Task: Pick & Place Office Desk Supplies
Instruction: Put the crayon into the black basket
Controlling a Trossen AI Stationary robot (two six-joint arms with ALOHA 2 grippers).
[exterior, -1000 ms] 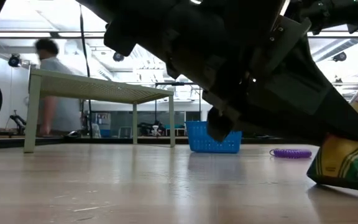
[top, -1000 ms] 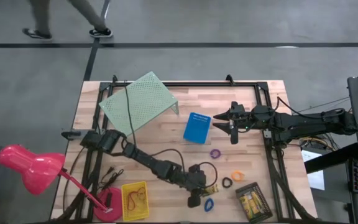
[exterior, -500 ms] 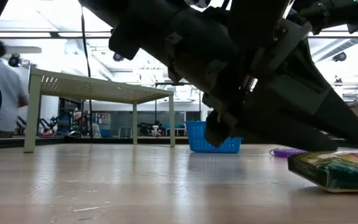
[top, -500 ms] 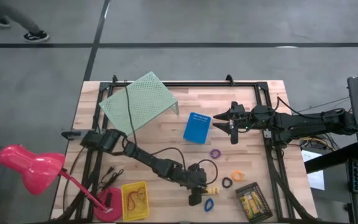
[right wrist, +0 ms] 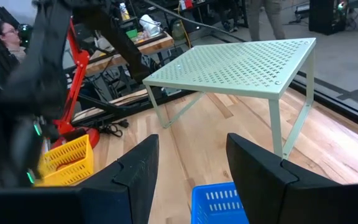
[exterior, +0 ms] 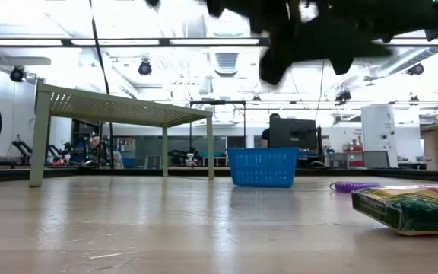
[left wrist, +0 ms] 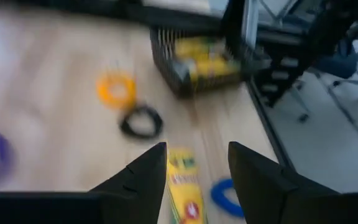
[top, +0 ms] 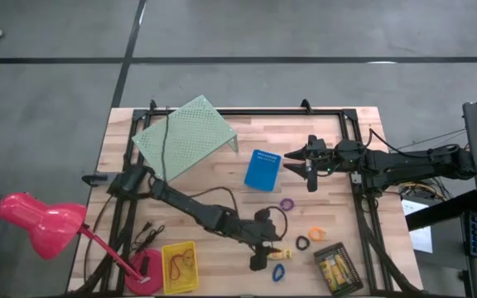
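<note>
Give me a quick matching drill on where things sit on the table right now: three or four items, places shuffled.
Items:
1. blue bin
2. yellow bin
3. black bin
4. yellow piece

Places:
A. near edge, by the pink lamp
B. mid-table, beside the green riser
C. on the wood under the left gripper
D. near edge, right of the rings

Pairs: 1-B, 2-A, 3-D, 4-C

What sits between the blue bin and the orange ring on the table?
In the high view, the purple ring lies between the blue bin and the orange ring; otherwise that stretch is bare wood.
</note>
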